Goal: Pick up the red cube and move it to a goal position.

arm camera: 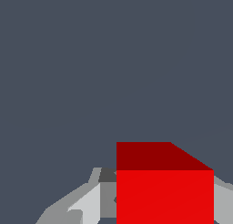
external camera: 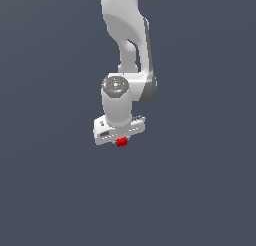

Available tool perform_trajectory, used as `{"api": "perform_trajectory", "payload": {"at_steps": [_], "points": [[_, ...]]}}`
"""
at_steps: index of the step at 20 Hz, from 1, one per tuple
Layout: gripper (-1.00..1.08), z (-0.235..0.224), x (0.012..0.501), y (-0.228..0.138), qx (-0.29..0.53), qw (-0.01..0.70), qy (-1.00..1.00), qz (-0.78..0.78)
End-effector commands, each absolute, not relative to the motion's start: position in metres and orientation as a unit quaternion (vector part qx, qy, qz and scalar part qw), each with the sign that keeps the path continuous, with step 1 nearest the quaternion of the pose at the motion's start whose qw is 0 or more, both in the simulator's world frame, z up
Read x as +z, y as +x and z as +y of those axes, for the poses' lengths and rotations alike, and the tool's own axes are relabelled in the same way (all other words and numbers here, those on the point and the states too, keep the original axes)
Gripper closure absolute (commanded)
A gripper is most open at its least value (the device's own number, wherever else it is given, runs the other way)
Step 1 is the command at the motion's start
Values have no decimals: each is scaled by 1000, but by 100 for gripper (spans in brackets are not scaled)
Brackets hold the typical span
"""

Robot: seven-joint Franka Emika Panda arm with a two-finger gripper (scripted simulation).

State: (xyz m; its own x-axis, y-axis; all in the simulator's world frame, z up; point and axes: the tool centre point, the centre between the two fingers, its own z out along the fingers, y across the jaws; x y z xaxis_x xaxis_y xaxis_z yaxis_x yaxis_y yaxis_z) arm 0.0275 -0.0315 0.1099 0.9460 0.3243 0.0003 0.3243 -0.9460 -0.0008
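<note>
Exterior view: the cube (external camera: 121, 142) sits right under the gripper (external camera: 120, 138), seemingly pinched, though the fingers are hidden. Wrist view: the cube (arm camera: 164, 191) fills the space between the fingers (arm camera: 86, 205). Carry it slowly, grip firm, wrist level.

A bare simulated scene: flat, featureless slate-grey backdrop (external camera: 45, 190) rendered behind a smooth white arm (external camera: 122, 30).

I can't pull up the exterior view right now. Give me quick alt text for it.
A white robot arm reaches down from the top of the frame, and the tiny red cube sits right at the underside of its hand, mostly in plain view below the hand's body. Everything around them is a plain dark grey-blue surface with no other objects and no goal marker visible.
</note>
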Motion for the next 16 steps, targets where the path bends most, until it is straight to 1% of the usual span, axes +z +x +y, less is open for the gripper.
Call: {"api": "perform_trajectory", "payload": {"at_steps": [1,8,16], "points": [[108,-45,128,37,0,1,-986,-165],[108,-69,158,57,0,0,-986,-165],[108,-77,168,64,0,0,-986,-165]]}}
